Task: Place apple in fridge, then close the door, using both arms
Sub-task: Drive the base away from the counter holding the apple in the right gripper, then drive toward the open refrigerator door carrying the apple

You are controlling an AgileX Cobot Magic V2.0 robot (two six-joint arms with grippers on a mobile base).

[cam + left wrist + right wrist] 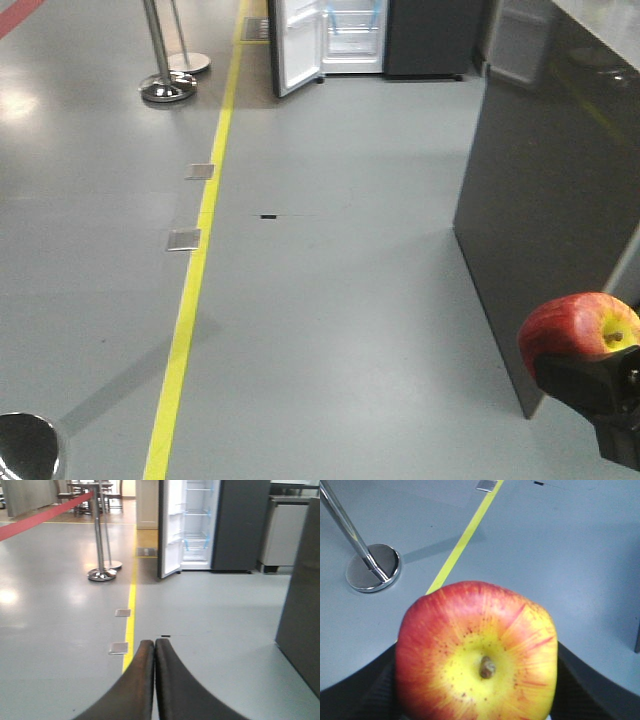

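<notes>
1 apple (477, 655) in right end effector (588, 378); door (170, 530) open.

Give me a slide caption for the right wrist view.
Right gripper holds a red-and-yellow apple, stem facing the camera, above grey floor with a yellow line.

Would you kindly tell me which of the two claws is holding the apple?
The right claw holds the apple; the left claw is shut on nothing.
</notes>
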